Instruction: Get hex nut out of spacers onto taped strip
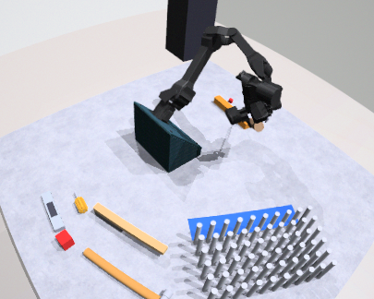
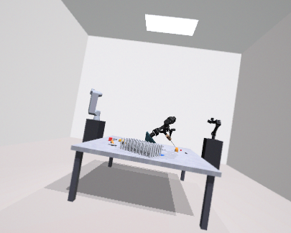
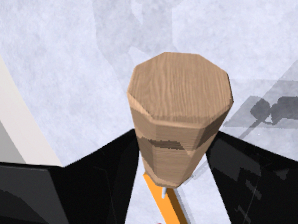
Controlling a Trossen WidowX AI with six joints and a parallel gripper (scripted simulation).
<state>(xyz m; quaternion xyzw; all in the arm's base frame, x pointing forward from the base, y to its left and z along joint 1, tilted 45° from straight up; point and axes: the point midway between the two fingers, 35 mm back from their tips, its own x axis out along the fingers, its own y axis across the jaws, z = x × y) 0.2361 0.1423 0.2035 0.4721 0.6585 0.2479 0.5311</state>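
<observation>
My gripper [image 1: 251, 119] [image 2: 168, 135] [image 3: 170, 135] is shut on the wooden handle [image 1: 258, 125] [image 3: 180, 90] of a thin-rod tool. It is held above the table at the back right, over the orange bar [image 1: 222, 104] [image 3: 172, 206]. A short piece of the rod [image 3: 164, 192] shows below the handle; the rod [image 2: 173, 144] slopes down toward the table in the exterior view, and its tip is too small to judge. The spacers [image 1: 265, 255] [image 2: 141, 147] stand upright at the front right, with the blue taped strip [image 1: 259, 212] along their near-arm edge. I cannot make out the nut.
A dark teal wedge [image 1: 155, 140] stands at the arm's base. At the left are a grey level [image 1: 57, 222], a yellow item [image 1: 81, 205], a red block [image 1: 65, 240], a wooden bar [image 1: 135, 231] and an orange-handled tool [image 1: 118, 273]. A small red item [image 1: 231, 100] lies beside the orange bar.
</observation>
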